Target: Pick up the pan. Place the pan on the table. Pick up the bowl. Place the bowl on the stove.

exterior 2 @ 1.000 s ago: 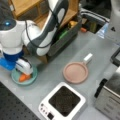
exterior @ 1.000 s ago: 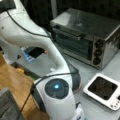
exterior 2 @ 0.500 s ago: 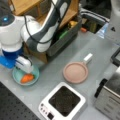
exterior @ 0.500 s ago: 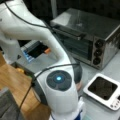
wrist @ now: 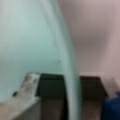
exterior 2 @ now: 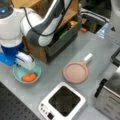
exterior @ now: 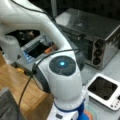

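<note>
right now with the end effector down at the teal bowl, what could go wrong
1. The bowl holds an orange item; tilting during a lift could spill it onto the table.
2. In the wrist view the rim runs between the end effector fingers, a thin edge grip that might slip.
3. The pan lies on the table beside the stove, so a low carry could clip it.

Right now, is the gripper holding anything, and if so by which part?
Yes, the teal bowl, by its rim. The gripper is down at the rim of the teal bowl, one finger inside the rim, and the fingers are closed on it.
</note>
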